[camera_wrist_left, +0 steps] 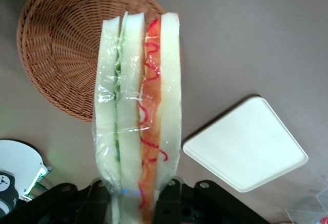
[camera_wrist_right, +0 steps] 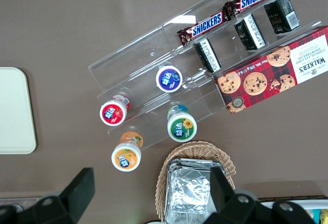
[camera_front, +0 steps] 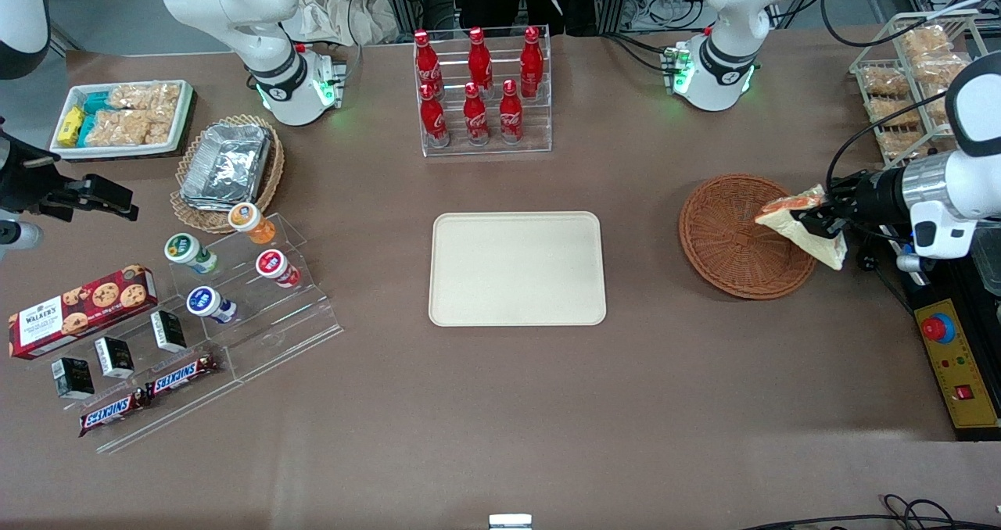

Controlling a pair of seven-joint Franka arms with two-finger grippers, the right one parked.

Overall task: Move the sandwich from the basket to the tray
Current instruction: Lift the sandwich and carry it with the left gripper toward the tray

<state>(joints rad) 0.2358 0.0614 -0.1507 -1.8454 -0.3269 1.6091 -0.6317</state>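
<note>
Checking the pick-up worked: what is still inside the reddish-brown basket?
Nothing shows in the basket; its woven floor looks bare. The sandwich, held by the tool, hangs over its rim toward the working arm's end, covering that part. The tray holds nothing.

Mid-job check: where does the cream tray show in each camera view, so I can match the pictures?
Front view: the tray lies at the table's middle, nearer the camera than the bottle rack.
Left wrist view: tray beside the sandwich held in the gripper; basket also shows.
Right wrist view: only one end of the tray, cut by the picture's edge.
Shared landmark: the tray itself.
</note>
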